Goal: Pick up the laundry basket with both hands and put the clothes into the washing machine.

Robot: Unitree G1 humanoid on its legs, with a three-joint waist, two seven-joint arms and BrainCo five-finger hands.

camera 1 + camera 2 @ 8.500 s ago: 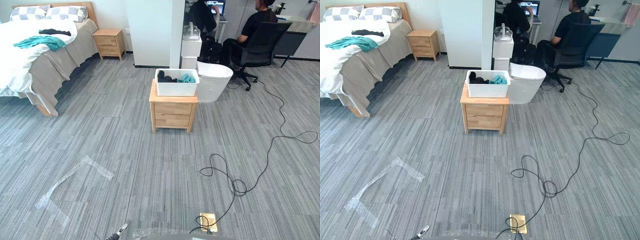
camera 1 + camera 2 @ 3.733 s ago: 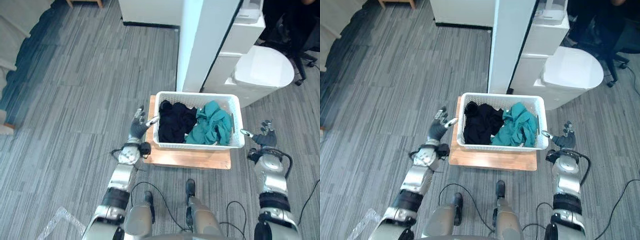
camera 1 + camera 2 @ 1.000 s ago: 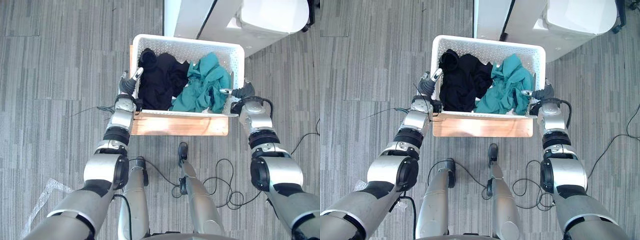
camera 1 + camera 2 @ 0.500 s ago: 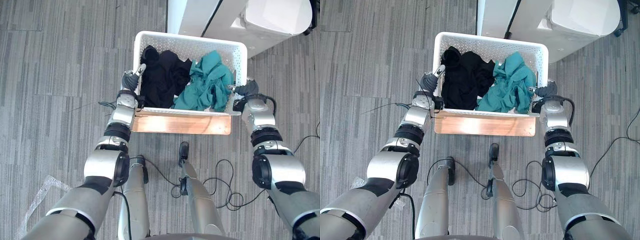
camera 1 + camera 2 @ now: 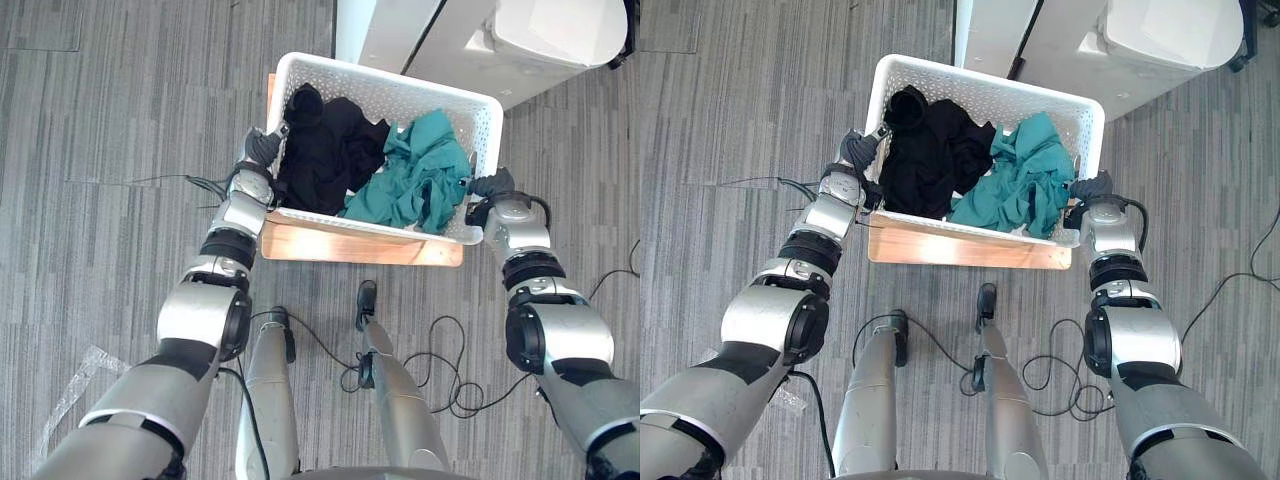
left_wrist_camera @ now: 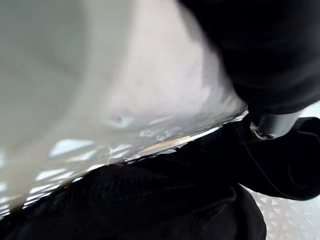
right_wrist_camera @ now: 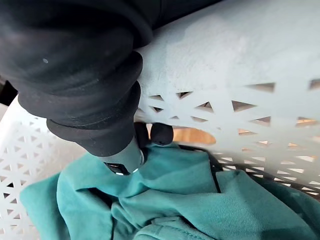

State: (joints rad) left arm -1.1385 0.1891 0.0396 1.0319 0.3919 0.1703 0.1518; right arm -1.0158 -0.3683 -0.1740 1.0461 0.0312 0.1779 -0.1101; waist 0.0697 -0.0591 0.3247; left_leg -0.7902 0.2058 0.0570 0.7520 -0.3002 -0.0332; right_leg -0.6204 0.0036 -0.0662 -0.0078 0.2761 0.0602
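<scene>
Swung askew in the last half second, the white laundry basket now lies at a slant over the wooden nightstand, its left end farther from the robot than before and the strip of the wooden top bare along its near wall wider at the left than at the right. Whether its base has cleared the wood cannot be told.

The left hand clamps the basket's left end wall, thumb hooked over the rim and lying against the black clothes inside; the left wrist view shows that silver thumb pressed to the dark cloth beside the white lattice wall.

The right hand grips the opposite end wall. In the right wrist view a dark-tipped digit curls over the rim into the basket and rests on the teal clothes, the ribbed cover tight against the outside of the lattice.

Black garments fill the basket's left half, teal ones the right, the two heaps touching in the middle.

Beyond the basket stands a white pillar, with the washing machine just to its right, on the grey striped carpet.
</scene>
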